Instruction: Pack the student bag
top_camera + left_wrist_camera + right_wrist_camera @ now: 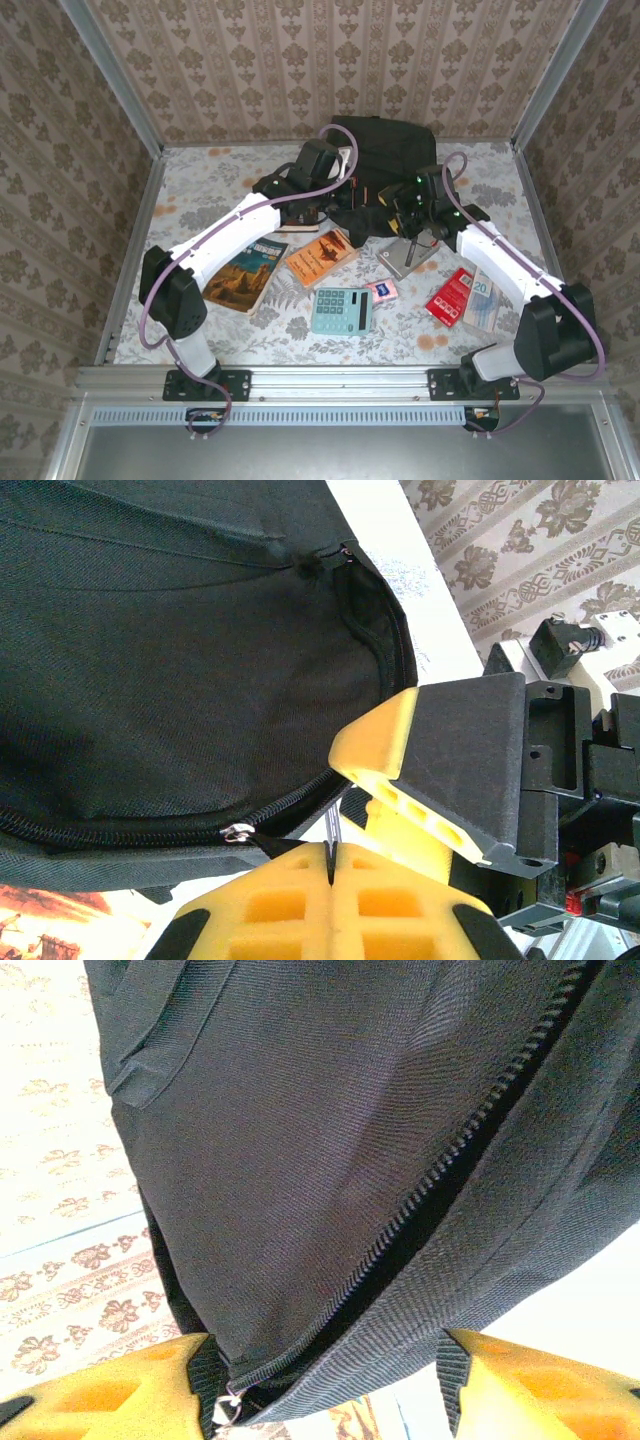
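While papered walls enclose the floral table, left jaws sit together, right jaws apart astride the student bag.

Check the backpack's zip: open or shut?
Partly open. A dark gap runs beside the zip teeth on the backpack; the slider sits partway along, its pull pinched in the shut left fingers.

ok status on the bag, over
left pincer shut on zip pull. right pincer open, straddling student bag edge, zip part open. orange book, calculator lie outside, unpacked.
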You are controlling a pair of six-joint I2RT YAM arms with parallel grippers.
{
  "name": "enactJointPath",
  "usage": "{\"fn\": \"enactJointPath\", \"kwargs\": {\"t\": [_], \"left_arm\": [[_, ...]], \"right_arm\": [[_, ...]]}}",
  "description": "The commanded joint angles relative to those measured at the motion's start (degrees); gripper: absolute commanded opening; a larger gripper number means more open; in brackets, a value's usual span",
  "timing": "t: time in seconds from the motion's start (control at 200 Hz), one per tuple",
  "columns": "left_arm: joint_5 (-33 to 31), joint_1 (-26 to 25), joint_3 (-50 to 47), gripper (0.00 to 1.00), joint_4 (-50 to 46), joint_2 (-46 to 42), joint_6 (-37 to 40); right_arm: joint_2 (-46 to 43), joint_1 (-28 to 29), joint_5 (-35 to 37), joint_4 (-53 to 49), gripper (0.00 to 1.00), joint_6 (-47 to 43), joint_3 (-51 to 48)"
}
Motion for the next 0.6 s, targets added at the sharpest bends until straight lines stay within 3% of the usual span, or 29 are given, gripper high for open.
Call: {"fn": "enactJointPath", "kwargs": {"t": [0.0, 0.16, 0.435, 0.59], "left_arm": [[0.9, -0.7, 0.6, 0.0, 1.9, 0.4, -0.8], [0.8, -0.9, 0.4, 0.0, 2.0, 0.6, -0.4], [-2.7, 2.6, -1.2, 0.0, 0.7, 1.3, -1.7], [-2.0, 6.8, -3.8, 0.0, 2.0, 1.2, -3.1]], "right_arm": [[2.4, 0.6, 1.5, -0.5, 0.59, 3.2, 1.4], [6.6, 1.2, 2.4, -4.1, 0.54, 3.2, 4.9], [7.1, 2.3, 7.6, -11.1, 0.0, -2.6, 6.8], [6.9, 2.3, 7.3, -10.2, 0.0, -5.2, 4.0]]}}
